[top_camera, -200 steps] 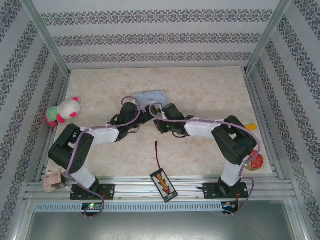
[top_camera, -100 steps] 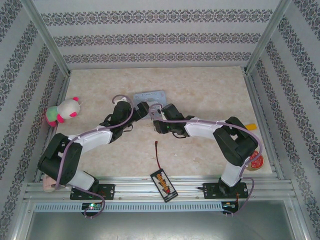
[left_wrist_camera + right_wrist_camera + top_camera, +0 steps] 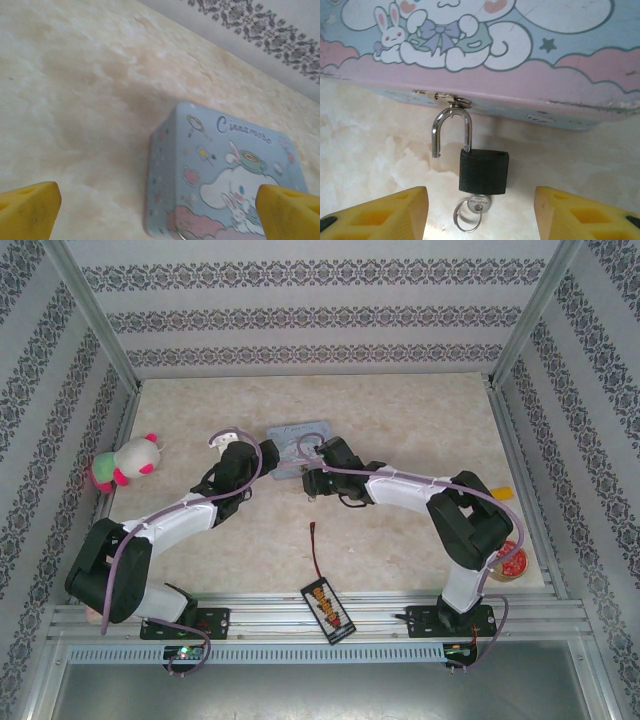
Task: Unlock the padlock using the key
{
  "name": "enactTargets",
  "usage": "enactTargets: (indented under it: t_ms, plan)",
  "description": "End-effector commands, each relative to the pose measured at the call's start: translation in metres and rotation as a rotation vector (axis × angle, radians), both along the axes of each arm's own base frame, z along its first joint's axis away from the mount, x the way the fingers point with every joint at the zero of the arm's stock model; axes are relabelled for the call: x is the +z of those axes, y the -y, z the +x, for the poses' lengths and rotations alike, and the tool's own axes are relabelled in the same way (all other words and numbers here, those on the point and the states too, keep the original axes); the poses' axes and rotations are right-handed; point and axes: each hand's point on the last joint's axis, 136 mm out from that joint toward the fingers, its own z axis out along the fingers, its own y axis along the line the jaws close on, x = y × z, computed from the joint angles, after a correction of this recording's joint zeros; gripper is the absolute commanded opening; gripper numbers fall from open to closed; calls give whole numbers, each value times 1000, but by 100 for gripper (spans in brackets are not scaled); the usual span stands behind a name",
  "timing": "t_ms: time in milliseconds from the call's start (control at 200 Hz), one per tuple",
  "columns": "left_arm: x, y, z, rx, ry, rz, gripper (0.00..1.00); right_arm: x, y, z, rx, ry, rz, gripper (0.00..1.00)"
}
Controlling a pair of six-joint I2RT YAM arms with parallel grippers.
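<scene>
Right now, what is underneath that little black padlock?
A small silvery key pokes out of the underside of the padlock, a thin ring looped through its head. The key's blade is buried in the lock body and cannot be seen. Pale marbled table lies beneath.

Looking matt black on the body of the padlock [image 3: 483, 171]; gleaming as polished metal on its shackle [image 3: 468, 132] and the key [image 3: 479, 202]; showing glossy printed tin on the box [image 3: 520, 75]; appearing smooth and marbled on the table [image 3: 380, 150].

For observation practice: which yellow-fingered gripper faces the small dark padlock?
The right gripper, dark padlock before it; the left gripper faces the pale-blue cartoon tin's lid.
</scene>
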Motion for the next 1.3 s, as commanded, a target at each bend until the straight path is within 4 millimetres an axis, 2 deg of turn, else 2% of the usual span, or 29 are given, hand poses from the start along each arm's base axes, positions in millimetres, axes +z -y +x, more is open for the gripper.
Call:
enactTargets:
  t_ms: [0,170,510,800,1029,1294]
  plan:
    - [17,-22,9,87,58,92,99,-8,4,5,-38,-28,-37,59]
    - [10,-27,12,92,14,118,99,-11,-5,7,-30,-50,-21,60]
    - [-6,-26,22,26,-113,75,99,-28,-5,12,-45,-83,-70,60]
    - [-3,-22,30,-13,-143,19,99,-39,-7,15,-44,-92,-87,56]
    - [-4,-18,33,-30,-146,13,99,-50,-1,14,-59,-107,-108,48]
    - [-1,-10,32,-58,-127,37,99,-55,13,13,-86,-122,-100,31]
